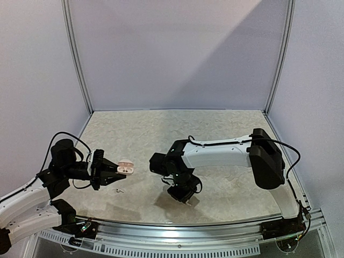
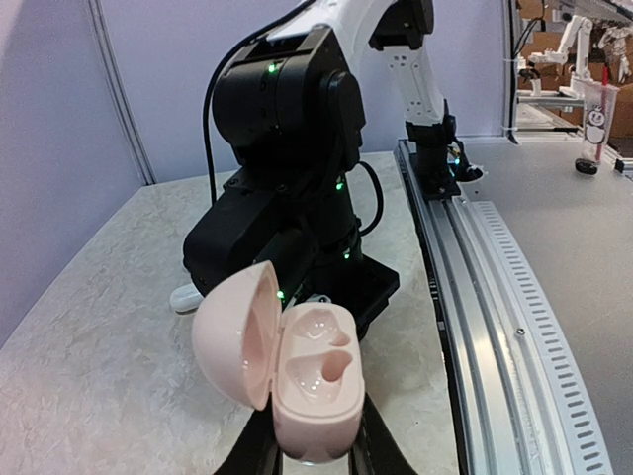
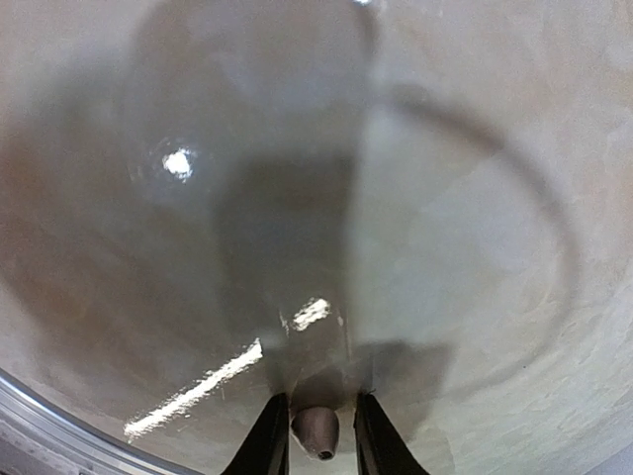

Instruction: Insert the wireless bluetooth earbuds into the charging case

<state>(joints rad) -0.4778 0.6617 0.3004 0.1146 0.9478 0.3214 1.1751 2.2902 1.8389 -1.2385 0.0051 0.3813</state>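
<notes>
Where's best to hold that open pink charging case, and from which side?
Probably the base of the charging case, pinched across its sides from the end below the sockets, as the left gripper does: that leaves lid and sockets clear.

A pale marbled tabletop (image 1: 161, 140) fills the middle of the overhead view, closed in by lilac walls (image 1: 177, 54) with thin metal posts (image 1: 75, 59) at the back corners. Upper right in the left wrist view, a drink cup (image 2: 597, 117) stands on a grey bench (image 2: 574, 257), with brown boxes (image 2: 547, 45) behind it.
</notes>
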